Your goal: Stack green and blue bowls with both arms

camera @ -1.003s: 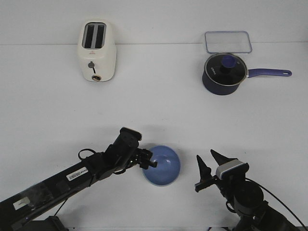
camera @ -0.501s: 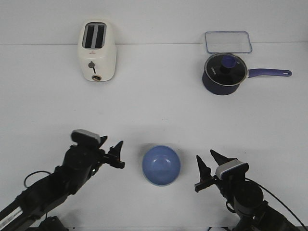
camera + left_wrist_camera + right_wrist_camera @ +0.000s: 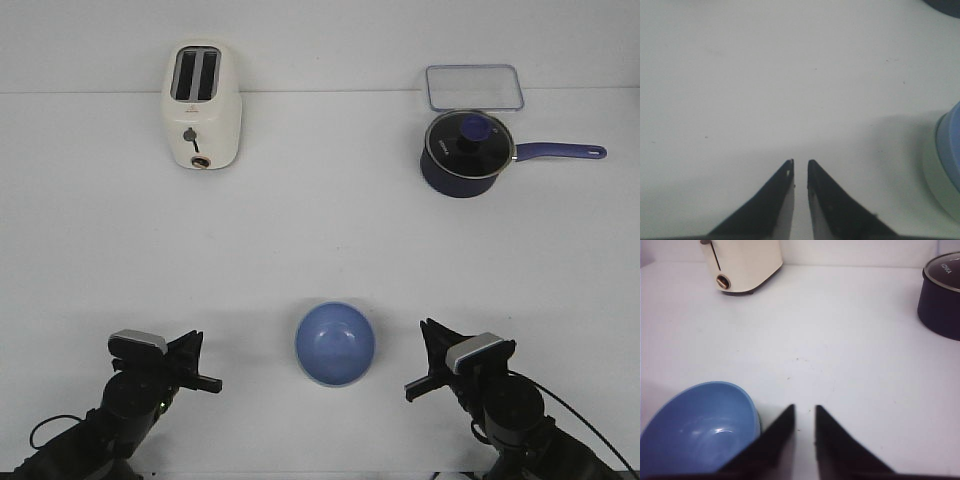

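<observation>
The blue bowl [image 3: 335, 343] sits nested inside the green bowl at the front centre of the table. In the left wrist view the blue bowl [image 3: 952, 150] rests in the green bowl [image 3: 939, 185], whose pale rim shows below it. My left gripper [image 3: 192, 347] is low at the front left, well apart from the bowls, with its jaws [image 3: 800, 162] nearly together and empty. My right gripper [image 3: 428, 340] is at the front right, just beside the bowls, with its jaws [image 3: 805, 407] nearly together and empty. The blue bowl [image 3: 695, 430] lies close by its fingers.
A cream toaster [image 3: 201, 105] stands at the back left. A dark blue saucepan [image 3: 465, 150] with a glass lid and long handle stands at the back right, with a clear lidded container [image 3: 474, 87] behind it. The tabletop is white.
My left arm has let go of the blue bowl's rim and drawn back to the front left. My right gripper's fingers have come together. The stacked bowls have not moved.
</observation>
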You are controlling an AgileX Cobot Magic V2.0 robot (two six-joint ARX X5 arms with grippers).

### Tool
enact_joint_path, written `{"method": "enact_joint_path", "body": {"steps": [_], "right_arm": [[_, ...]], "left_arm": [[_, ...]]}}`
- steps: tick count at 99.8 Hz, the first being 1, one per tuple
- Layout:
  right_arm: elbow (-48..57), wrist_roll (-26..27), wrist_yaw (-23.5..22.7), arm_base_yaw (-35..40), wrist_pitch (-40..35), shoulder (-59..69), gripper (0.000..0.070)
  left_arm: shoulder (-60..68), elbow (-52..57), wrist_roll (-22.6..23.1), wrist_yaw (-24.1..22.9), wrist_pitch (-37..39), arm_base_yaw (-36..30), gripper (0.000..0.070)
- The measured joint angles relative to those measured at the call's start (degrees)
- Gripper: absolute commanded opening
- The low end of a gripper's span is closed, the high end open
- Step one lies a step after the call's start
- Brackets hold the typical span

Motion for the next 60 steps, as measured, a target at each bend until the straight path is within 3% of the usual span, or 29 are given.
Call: {"method": "enact_joint_path", "body": {"steps": [60], "right_arm": [[0.0, 0.0, 0.0, 0.0, 0.5, 0.0, 0.0006]], "left_arm": [[-1.0, 0.0, 0.8, 0.1, 2.3, 0.0, 0.0012]]}}
